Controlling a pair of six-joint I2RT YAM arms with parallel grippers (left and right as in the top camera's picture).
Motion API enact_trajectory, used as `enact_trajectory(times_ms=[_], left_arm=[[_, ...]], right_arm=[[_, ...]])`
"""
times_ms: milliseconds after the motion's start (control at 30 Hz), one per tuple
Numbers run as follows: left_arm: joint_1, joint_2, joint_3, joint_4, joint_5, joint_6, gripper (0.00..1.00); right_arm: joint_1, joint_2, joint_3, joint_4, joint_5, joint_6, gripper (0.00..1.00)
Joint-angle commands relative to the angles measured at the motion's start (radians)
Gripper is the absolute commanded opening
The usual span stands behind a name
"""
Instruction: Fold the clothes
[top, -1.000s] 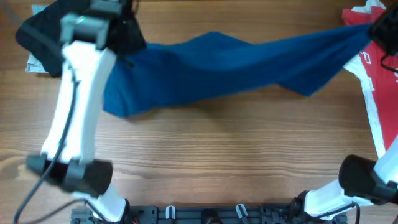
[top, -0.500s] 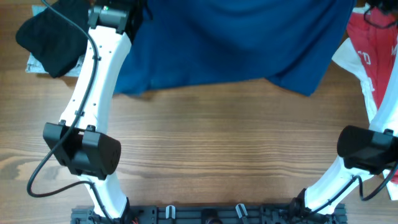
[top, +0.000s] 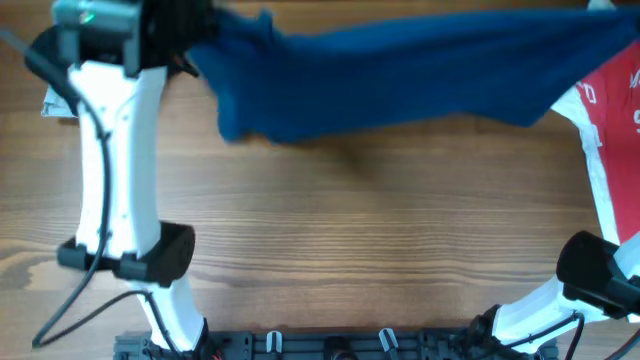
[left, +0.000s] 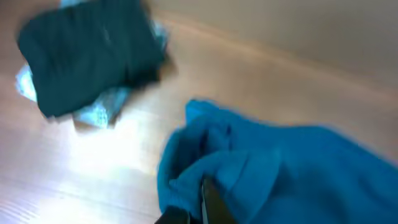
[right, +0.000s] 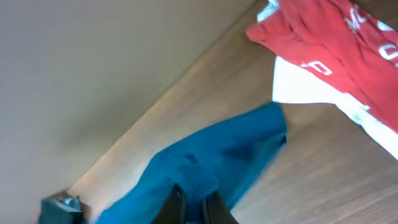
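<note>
Along the far edge of the counter (top: 350, 230), the blue shirt (top: 400, 75) hangs stretched between left gripper (left: 196, 208) and right gripper (right: 193, 208), both clenched on its ends, likely to spread it flat.

Even bright light; motion blur smears the blue shirt (left: 280, 168)

Robot lab: wooden table (top: 350, 235), mounted arms (top: 108, 170)

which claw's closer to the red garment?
Right. Right claw grips the blue shirt's end beside the red garment; left claw grips the opposite end, by the black garment.
</note>
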Motion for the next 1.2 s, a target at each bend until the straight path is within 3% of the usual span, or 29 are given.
enact_trajectory(times_ms=[0,67,100,233,333,400,433,467,500,533,567,733,867,1000,1167], left_arm=[[0.01,0.087,-0.068,-0.108,0.098,-0.084,0.04],[0.006,0.09,-0.198,-0.107,0.147,-0.078,0.07],[0.006,0.09,-0.253,-0.107,0.147,-0.078,0.13],[0.005,0.09,-0.488,-0.108,0.15,-0.078,0.18],[0.001,0.089,-0.572,-0.108,0.208,-0.077,0.17],[-0.008,0.089,-0.608,-0.107,0.21,-0.078,0.23],[-0.014,0.089,-0.621,-0.105,0.21,-0.077,0.32],[-0.019,0.089,-0.64,-0.09,0.21,-0.077,0.6],[-0.021,0.089,-0.664,-0.058,0.21,-0.071,0.79],[-0.021,0.089,-0.69,-0.023,0.211,-0.071,0.8],[-0.02,0.089,-0.715,0.013,0.209,-0.07,0.8],[-0.009,0.09,-0.836,0.203,0.202,0.04,0.81],[0.02,0.09,-0.842,0.262,0.136,0.057,0.79],[0.061,0.115,-0.842,0.284,0.185,0.127,0.77],[0.067,0.146,-0.842,0.315,0.235,0.163,0.55]], right_arm=[[0.011,0.005,-0.022,-0.055,0.024,-0.129,0.04],[0.037,0.003,-0.099,-0.055,0.045,-0.146,0.14],[0.05,0.003,-0.16,-0.055,0.055,-0.17,0.18],[0.067,0.003,-0.407,-0.055,0.069,-0.194,0.04],[0.067,-0.005,-0.499,-0.055,0.068,-0.212,0.04],[0.067,-0.031,-0.561,-0.054,0.069,-0.213,0.06],[0.067,-0.042,-0.592,-0.054,0.068,-0.221,0.13],[0.067,-0.043,-0.615,-0.054,0.068,-0.237,0.15],[0.069,-0.043,-0.645,-0.04,0.06,-0.237,0.22],[0.073,-0.043,-0.676,-0.026,0.057,-0.238,0.29],[0.077,-0.043,-0.704,-0.013,0.056,-0.237,0.3],[0.113,-0.043,-0.863,0.091,0.031,-0.238,0.31],[0.141,-0.043,-0.879,0.1,0.031,-0.239,0.3],[0.167,-0.043,-0.879,0.106,0.031,-0.241,0.3],[0.175,-0.043,-0.879,0.117,0.031,-0.237,0.3]])
